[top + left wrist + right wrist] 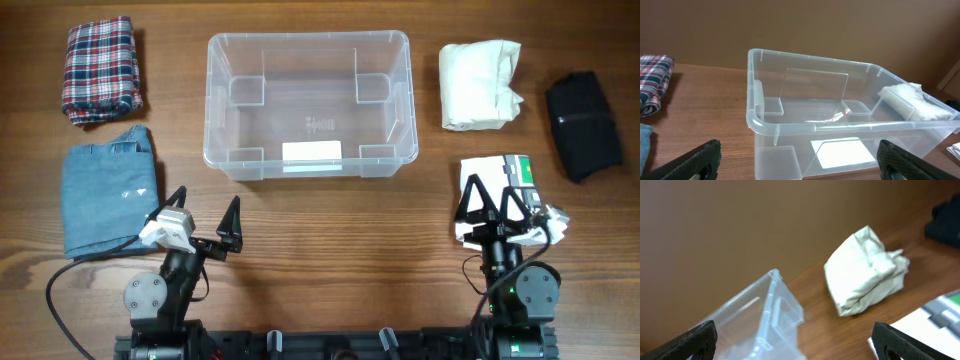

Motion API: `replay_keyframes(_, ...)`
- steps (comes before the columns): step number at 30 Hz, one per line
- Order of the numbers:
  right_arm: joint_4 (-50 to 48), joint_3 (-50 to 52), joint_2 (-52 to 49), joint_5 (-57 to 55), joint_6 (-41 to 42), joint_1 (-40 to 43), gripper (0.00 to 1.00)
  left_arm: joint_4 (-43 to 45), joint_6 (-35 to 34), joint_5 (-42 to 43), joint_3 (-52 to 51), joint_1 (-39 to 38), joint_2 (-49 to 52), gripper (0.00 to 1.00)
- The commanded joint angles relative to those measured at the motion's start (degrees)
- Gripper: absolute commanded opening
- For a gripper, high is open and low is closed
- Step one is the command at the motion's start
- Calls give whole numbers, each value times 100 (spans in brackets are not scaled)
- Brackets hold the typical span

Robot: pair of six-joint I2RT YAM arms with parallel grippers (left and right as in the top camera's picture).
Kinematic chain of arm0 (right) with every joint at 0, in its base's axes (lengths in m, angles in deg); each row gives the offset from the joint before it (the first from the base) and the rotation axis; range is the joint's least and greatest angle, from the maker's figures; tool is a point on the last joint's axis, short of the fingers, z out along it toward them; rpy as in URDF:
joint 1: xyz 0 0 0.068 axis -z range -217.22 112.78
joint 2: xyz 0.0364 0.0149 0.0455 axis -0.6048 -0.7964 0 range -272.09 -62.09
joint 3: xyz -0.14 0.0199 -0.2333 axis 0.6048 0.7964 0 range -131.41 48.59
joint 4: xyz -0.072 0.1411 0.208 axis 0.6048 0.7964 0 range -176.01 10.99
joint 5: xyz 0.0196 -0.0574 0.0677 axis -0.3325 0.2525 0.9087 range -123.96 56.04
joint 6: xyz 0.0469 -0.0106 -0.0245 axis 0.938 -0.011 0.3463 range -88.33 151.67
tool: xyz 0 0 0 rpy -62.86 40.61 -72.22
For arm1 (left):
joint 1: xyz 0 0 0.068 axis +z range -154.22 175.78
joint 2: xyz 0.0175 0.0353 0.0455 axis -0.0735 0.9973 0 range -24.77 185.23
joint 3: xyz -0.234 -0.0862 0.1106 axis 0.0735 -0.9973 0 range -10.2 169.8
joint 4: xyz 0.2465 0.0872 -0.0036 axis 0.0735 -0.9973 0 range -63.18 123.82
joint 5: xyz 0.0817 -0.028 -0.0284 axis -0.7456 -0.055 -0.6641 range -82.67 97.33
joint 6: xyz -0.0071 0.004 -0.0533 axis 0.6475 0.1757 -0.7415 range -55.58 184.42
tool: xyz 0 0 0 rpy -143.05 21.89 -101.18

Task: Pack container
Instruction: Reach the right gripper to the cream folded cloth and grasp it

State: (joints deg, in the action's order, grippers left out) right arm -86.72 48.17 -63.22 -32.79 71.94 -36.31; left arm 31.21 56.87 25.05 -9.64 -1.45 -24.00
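Nearest the camera, the left gripper (207, 197) and right gripper (491, 190) are seen at lower frame, fingers spread wide, nothing gripped. The container (212, 100) is set at upper centre of the tabletop (330, 260).

We see the container (308, 95), a large clear plastic tub with rounded corners and a rimmed edge, standing upright and open-topped at the far middle of the desk (330, 250), its floor bare, a white label (311, 152) on its near long wall.
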Motion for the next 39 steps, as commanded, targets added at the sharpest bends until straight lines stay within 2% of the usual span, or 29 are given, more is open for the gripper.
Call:
replay_keyframes(1,-466,11,-17,765,455,-31,100,-7,129,26,-24,46,-61,100)
replay_keyframes(5,-1637,-114,-17,1779,-616,-31,100,-7,129,26,-24,46,-61,100)
replay_keyframes(11,-1257,-1300,-317,1561,-1794,-31,100,-7,129,26,-24,48,-61,100)
replay_keyframes(16,289,-3241,-2142,968,-3449,-31,100,-7,129,26,-24,46,-61,100)
replay_keyframes(22,2618,-5886,-4988,717,-4059,55,100,-7,129,26,-24,48,-61,100)
replay_keyframes(27,3679,-7613,-7112,721,-4183,186,100,-7,129,26,-24,48,-61,100)
replay_keyframes(30,3381,-7740,-7761,710,-4721,186,100,-7,129,26,-24,46,-61,100)
replay_keyframes(35,2850,-7735,-8714,-114,-5661,186,100,-7,129,26,-24,46,-61,100)
replay_keyframes(39,2411,-7735,-9514,-105,-5613,186,100,-7,129,26,-24,48,-61,100)
